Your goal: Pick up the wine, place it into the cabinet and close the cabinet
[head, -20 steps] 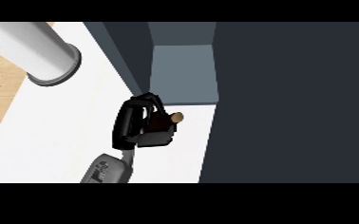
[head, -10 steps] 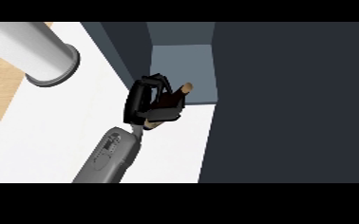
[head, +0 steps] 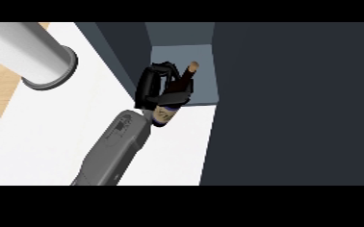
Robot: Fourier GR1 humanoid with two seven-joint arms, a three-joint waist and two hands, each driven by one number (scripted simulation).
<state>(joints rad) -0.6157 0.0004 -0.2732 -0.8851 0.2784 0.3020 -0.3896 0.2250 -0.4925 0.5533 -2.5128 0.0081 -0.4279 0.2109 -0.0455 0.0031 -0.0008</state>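
Black and glossy, the left hand (head: 155, 87) is curled round the wine (head: 176, 92), fingers and thumb clamped on the bottle's dark body. Its smooth grey forearm (head: 113, 149) rises from the near edge and slants up toward the right. The bottle is slim and cylindrical, tilted so that its tan, cork-coloured top points far and slightly right, while its rounded base with a pale label sticks out below the hand on the near side. Its neck reaches over the cabinet (head: 192, 57) opening, whose inside is a flat, matte blue-grey, framed by darker walls. A broad dark slate panel (head: 284, 106), plain and flat, fills the right side. Beneath lies the white, smooth counter (head: 64, 125). At far left stands a pale grey cylinder (head: 35, 57) with a flared rim, beside a strip of light wood.
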